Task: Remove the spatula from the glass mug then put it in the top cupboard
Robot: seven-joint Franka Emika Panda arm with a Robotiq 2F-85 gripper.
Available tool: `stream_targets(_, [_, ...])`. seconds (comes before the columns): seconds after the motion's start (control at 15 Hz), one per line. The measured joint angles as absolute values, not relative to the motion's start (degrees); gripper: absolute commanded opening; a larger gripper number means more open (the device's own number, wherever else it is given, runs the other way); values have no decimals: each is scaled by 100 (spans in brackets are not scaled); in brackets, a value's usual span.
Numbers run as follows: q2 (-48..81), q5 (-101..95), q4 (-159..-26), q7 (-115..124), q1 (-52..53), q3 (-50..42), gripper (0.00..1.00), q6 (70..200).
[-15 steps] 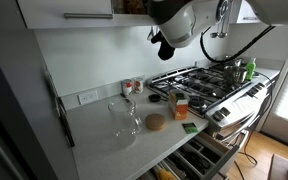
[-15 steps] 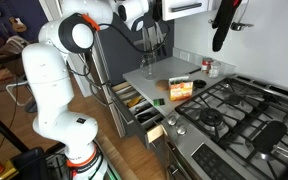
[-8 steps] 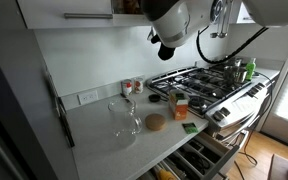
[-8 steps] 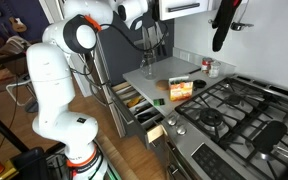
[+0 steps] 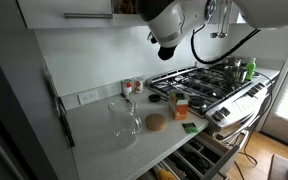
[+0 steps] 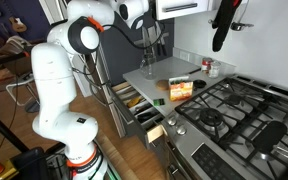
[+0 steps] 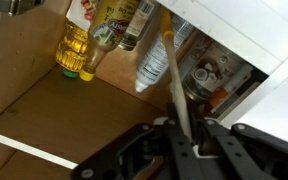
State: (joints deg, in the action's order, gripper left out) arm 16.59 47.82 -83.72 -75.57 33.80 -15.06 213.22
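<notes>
Wrist view first: my tool (image 7: 186, 132) is pressed tight onto the spatula (image 7: 173, 75), pinching its stick low down between the dark fingers. What I see of the spatula is a slim, pale wooden stick, straight and yellow-orange at the far end. It rises out of the grip with a slight lean to the left of the picture, running up across the mouth of the top cupboard (image 7: 44, 110). I can't make out the blade end from here.

The stick stands right in front of the cupboard's brownish inside. Behind it are a yellow oil bottle (image 7: 74, 52) over on the left and a whitish printed can (image 7: 149, 68) just beside the stick. The cupboard's brown ceiling lies bare above them.

In an exterior view the arm (image 5: 169, 22) is up high against the white cupboard front, next to the steel bar handle (image 5: 89, 15). I can't pick out the tool itself there.

Down on the bench (image 5: 99, 145) the glass mug (image 5: 124, 118) stands upright, clear and round-bodied, with nothing standing in it. A brown disc (image 5: 155, 122) lies just beside it, and the stove (image 5: 209, 80) is beyond that.
</notes>
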Motion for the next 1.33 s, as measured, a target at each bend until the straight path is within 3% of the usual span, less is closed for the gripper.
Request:
stream_targets(0.4, [1832, 4782, -8170, -7536, 3329, -1509, 15, 21319])
stream_targets(0.47, [1841, 4782, -8157, -7534, 3327, -1509, 4, 21308])
stream_targets(1.33, [2469, 5105, -7541, -7499, 3253, -1624, 4, 21982])
